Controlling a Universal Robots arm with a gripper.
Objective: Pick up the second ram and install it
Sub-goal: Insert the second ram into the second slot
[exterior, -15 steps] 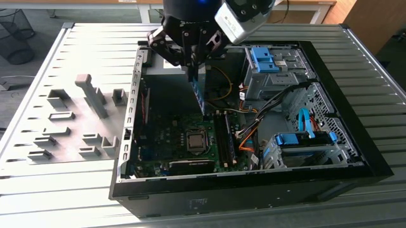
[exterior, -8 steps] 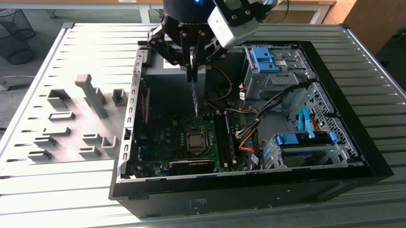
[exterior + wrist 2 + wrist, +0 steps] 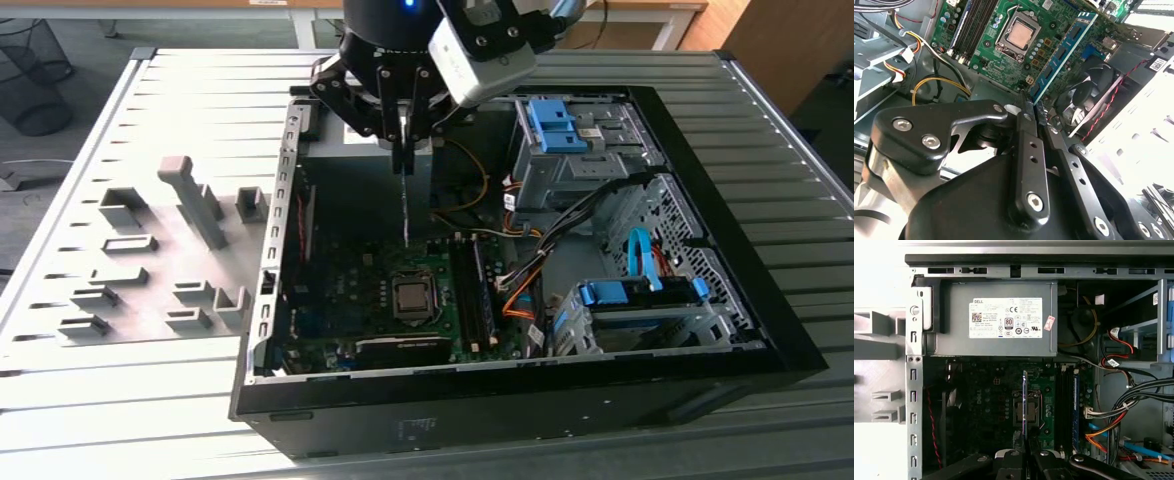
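Figure. The black multi-link gripper (image 3: 402, 140) of the single arm hung over the open black computer case (image 3: 747, 330) that lay on its side on the grey slatted table (image 3: 120, 420). Its fingers (image 3: 1029, 150) were pressed together on the upper end of the second ram (image 3: 1064, 52), a long, thin blue circuit-board stick carrying black chips, which hung down from the jaws edge-on toward the green motherboard (image 3: 340, 290).

In the exterior view the stick appeared as a thin vertical line (image 3: 404, 205) directly beneath the gripper, its lower end near the board and above the square metal processor socket (image 3: 412, 297); whether it touched the board could not be told. The long black memory slots (image 3: 470, 290) lay just beside the socket, toward the exterior view's right, so the stick stood beside them, not over them. In the first wrist view the blue edge (image 3: 1025, 400) rose from between the fingertips (image 3: 1026, 460) over the socket, with the slots (image 3: 1066, 405) to one side and one blue module (image 3: 1075, 407) already seated there.

Handling note, as a judgement: a good insertion would call for the stick to be held parallel to a free slot, its lower edge level, its notch matched to the slot's key, and pressure applied straight down and evenly. A tilted approach risked jamming one end. The grey plastic holder blocks (image 3: 200, 200) stood on the table right beside the case.
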